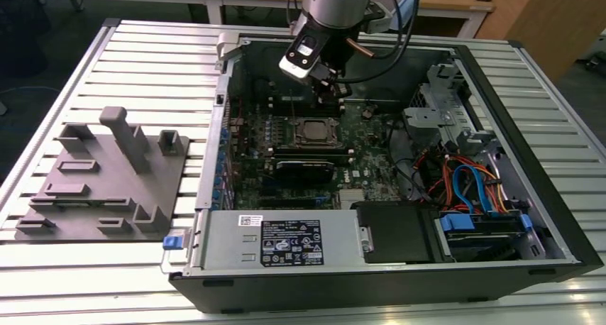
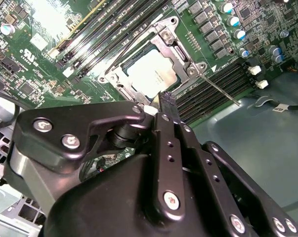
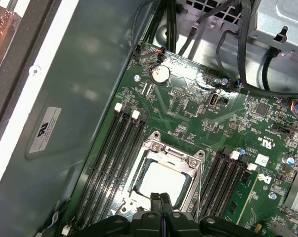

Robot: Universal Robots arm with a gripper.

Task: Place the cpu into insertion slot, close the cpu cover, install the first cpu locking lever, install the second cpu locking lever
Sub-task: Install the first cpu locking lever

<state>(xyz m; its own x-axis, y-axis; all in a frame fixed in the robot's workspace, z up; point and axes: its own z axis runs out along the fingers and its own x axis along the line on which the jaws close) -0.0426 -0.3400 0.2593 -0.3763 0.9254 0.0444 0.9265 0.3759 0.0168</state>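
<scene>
Two steps look done to me, so you're on the levers. Inside the open black tower case (image 1: 379,296), over the green motherboard (image 1: 370,137), your black two-finger gripper (image 1: 327,91) hangs at 12 o'clock of the socket in the exterior view, with its jaws pressed together on nothing. The silvery window-frame cpu cover (image 3: 174,153) lies flat over the black insertion slot (image 3: 135,183), and the dull silver square cpu (image 3: 163,180) is seated inside. One thin steel locking lever (image 2: 220,90) juts out free. I reckon it'll need a precise push.

Downward-pointing hand (image 3: 161,197), closed tight, empty
</scene>
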